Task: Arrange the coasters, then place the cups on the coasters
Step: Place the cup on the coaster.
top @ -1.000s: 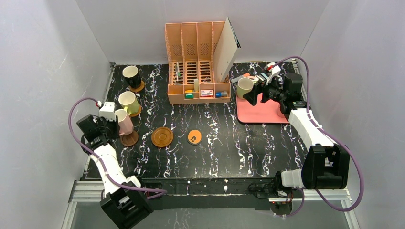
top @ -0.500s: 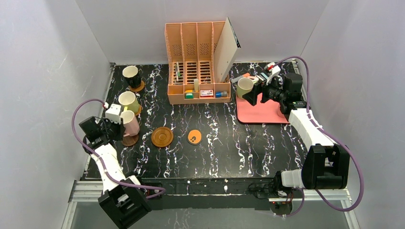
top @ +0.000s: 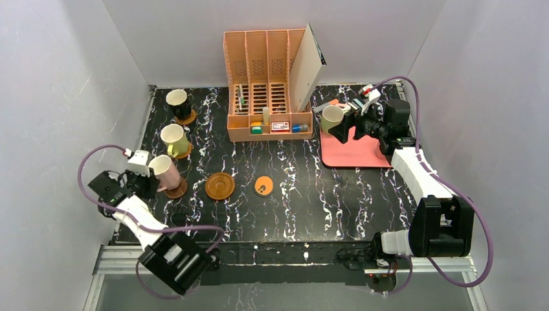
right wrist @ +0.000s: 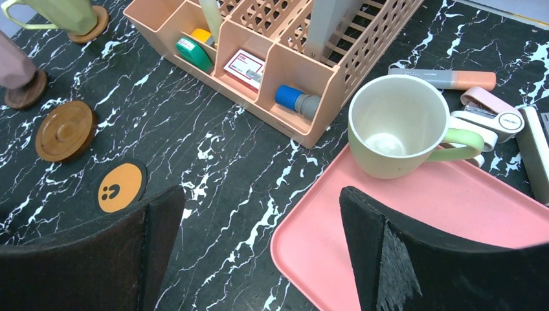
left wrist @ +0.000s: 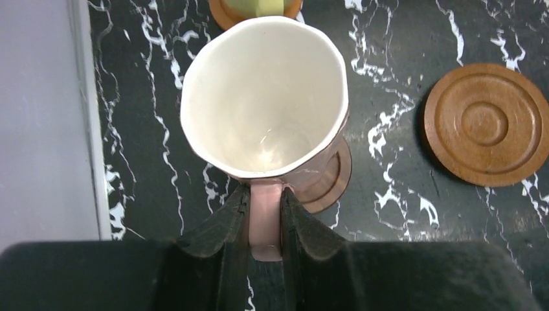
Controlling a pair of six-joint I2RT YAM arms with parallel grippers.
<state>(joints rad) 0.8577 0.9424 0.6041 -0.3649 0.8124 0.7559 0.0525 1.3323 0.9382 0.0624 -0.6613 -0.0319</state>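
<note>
Left gripper [left wrist: 265,197]: jaws clamped on the handle of the pink mug [left wrist: 265,97]. The mug is tilted, with its base at the dark brown coaster [left wrist: 333,184]. I cannot tell whether it bears on the coaster. This pair sits well out to the front-left of the peach rack [top: 268,84].

Nearer the rack on that same left side:
- The black mug [top: 177,99] stands on an orange-brown coaster [top: 188,119], closest to the rack.
- The yellow mug [top: 173,137] stands on a second orange-brown coaster [top: 186,153], between the black mug and the pink one.

The ringed wooden coaster [top: 220,186] lies bare in front of the rack's left end. The orange coaster with dark marks [top: 263,186] lies bare in front of the rack's middle.

The green mug [right wrist: 395,126] stands upright by the rack's right end, on the corner of the pink tray [right wrist: 453,220].

Right gripper [right wrist: 259,204]: jaws wide apart and holding nothing, near the green mug but not touching it.
</note>
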